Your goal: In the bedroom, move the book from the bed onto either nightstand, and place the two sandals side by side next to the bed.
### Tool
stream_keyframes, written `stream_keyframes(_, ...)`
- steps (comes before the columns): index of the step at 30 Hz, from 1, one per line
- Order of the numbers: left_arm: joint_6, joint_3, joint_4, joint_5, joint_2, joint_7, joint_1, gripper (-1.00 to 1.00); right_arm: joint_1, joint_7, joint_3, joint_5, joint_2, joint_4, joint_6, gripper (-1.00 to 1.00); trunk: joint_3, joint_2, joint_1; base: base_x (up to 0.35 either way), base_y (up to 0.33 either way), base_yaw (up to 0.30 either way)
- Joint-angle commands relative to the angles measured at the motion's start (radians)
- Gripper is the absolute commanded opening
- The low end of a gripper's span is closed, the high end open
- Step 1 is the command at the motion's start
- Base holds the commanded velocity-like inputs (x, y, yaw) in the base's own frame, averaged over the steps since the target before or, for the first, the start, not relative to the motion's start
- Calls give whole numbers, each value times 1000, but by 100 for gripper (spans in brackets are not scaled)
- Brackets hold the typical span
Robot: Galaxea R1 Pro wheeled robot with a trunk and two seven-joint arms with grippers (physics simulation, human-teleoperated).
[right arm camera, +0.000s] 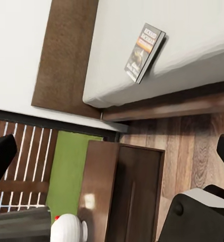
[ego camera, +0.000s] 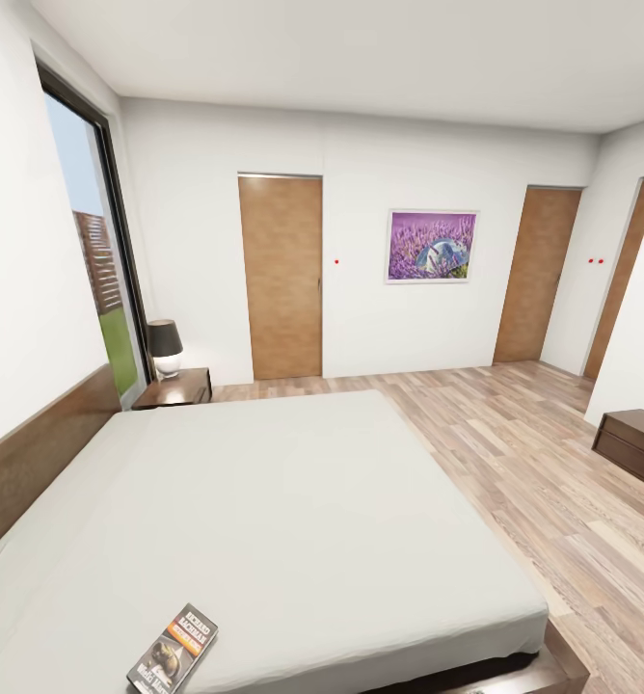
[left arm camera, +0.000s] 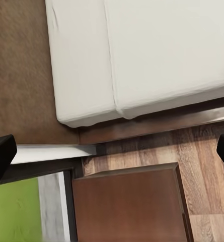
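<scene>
The bed [ego camera: 264,511] is a very large flat slab with a plain, smooth off-white mattress, a brown wooden headboard [ego camera: 33,463] with a fine matte grain, and a low dark wood frame. It serves as the landmark here. On its mattress, close to the near edge and toward the headboard side, lies the book [ego camera: 174,649]: a thin rectangular paperback with a dark cover, an orange band, white lettering and a dark animal picture. It rests flat and slightly skewed to the mattress edge.

Beyond the far end of the headboard stands a nightstand [ego camera: 175,387] of glossy dark reddish-brown wood, carrying a lamp [ego camera: 165,349] with a dark shade and a pale rounded base. Another glossy dark nightstand [right arm camera: 124,196] stands just beside the bed's near corner, on the floor [ego camera: 553,501] of pale striped wood planks. The walls are white; 3 brown wooden doors, a framed purple picture [ego camera: 432,246] and a tall window [ego camera: 95,260] face the bed.

The left gripper [left arm camera: 112,151] hangs above the bed's corner and a nightstand top, its 2 dark fingertips spread wide with nothing between them. The right gripper [right arm camera: 117,151] likewise has its fingertips spread wide apart and hangs over the near nightstand, with the book well apart from it on the mattress beyond.
</scene>
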Motion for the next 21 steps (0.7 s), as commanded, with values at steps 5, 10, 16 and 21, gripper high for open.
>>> stream_keyframes(5,4,-6,-2,9,0,5,-7,100,-1,8,-11,-1,-6,-2,13,100,-16,-36,20,0,0,0)
stream_keyframes(10,4,-6,-2,9,0,5,-7,100,-2,9,-13,-5,-11,-2,14,100,-19,-43,23,0,0,0)
stream_keyframes(16,5,-6,-1,9,0,5,-7,100,-4,9,-13,-7,-14,-2,16,100,-26,-57,31,0,0,0)
stream_keyframes(21,5,-5,-1,9,0,5,-7,100,-7,8,-14,-8,-15,-2,17,100,-41,-92,50,0,0,0)
